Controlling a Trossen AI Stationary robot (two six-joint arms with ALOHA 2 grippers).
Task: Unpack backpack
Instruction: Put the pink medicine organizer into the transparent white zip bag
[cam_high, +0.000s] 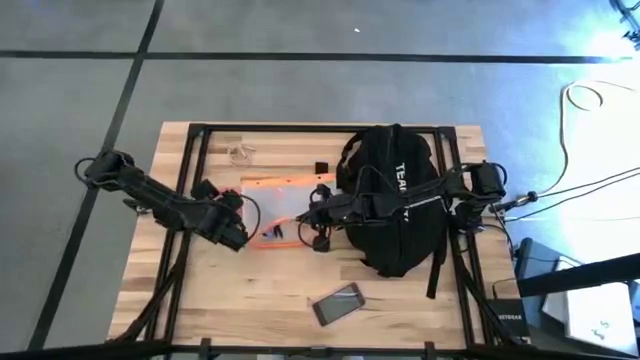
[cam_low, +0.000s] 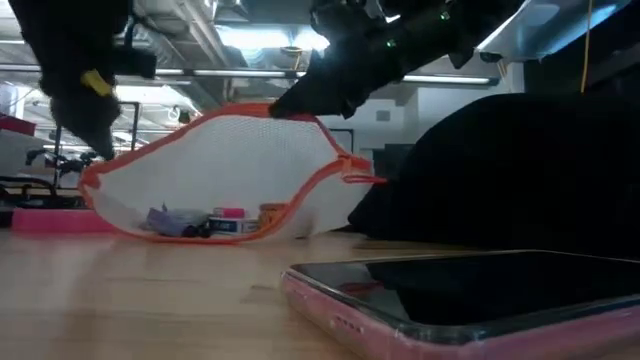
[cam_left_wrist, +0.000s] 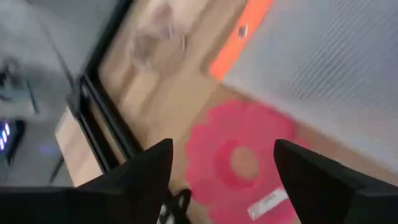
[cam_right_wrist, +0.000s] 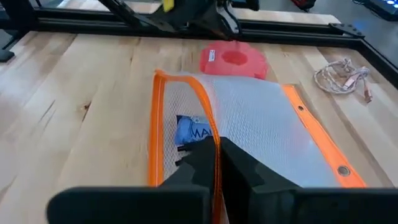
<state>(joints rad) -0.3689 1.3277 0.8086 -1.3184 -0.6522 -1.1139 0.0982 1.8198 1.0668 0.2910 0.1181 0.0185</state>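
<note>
I read the right end effector (cam_right_wrist: 216, 158) as closed: its two fingers (cam_right_wrist: 193, 163) pinch the orange-trimmed edge of the white mesh pouch (cam_high: 275, 208), with no gap left between them beyond the trim itself. In the low view the pinched edge is lifted off the surface (cam_high: 200, 290), so the pouch (cam_low: 220, 165) stands up like a tent while its lower side rests on the wood. Small items (cam_low: 205, 222) lie loose inside at the bottom; one is a blue packet (cam_right_wrist: 189, 132).

The right arm (cam_high: 400, 203) reaches from its base at the right edge across the top of the backpack (cam_high: 395, 215) to the pouch.

The left end effector (cam_left_wrist: 221, 180) is open, fingers spread wide, and holds nothing. It hovers above a pink disc (cam_left_wrist: 239, 162) lying on the surface just beside the pouch's far edge. In the high view the left arm (cam_high: 165, 203) runs in from the left edge, angled down toward the pouch, with its end effector (cam_high: 232, 232) at the pouch's left side.

The backpack lies on the right half of the surface, white lettering (cam_high: 402, 190) facing up, straps trailing toward the front edge. A phone in a pink case (cam_high: 338, 303) lies near the front edge. A coiled cable (cam_high: 240, 154) lies near the back edge.
</note>
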